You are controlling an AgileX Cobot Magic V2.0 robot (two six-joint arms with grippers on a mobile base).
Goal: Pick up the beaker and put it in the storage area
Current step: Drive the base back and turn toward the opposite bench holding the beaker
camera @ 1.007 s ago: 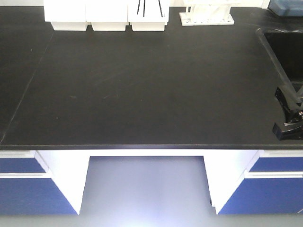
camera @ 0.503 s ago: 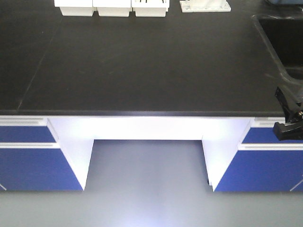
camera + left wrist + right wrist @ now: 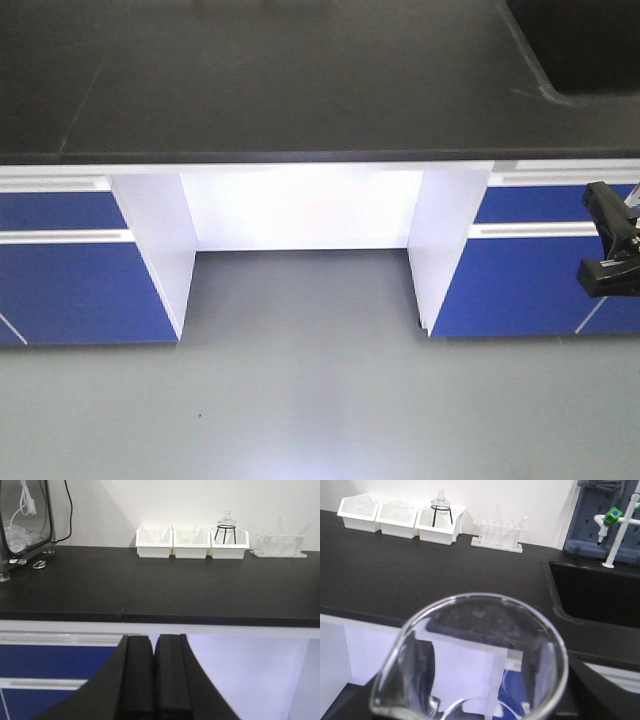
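I see left gripper [image 3: 154,642] pressed closed, nothing between, short of bench top [image 3: 200,595] front edge. Right gripper [image 3: 614,240] clasps beaker [image 3: 470,655], likewise short of that edge. Sink [image 3: 595,590] in bench top, right side. White trays [image 3: 192,542] at bench top rear.

Matte black worktop [image 3: 200,590], flat, with one thin seam [image 3: 131,580] running front to back, left of centre.

Back edge, against the wall: row of three white plastic open trays [image 3: 191,541], side by side and touching. Near them to the right, apart: clear plastic tube rack [image 3: 278,547].

Far left: dark-framed clear-walled box [image 3: 25,520] on small feet.

Right end: black sink [image 3: 600,595] sunk into the top. Behind it, white tap with green knob [image 3: 615,527].

Below: blue cabinet fronts [image 3: 60,290], grey floor [image 3: 300,400].
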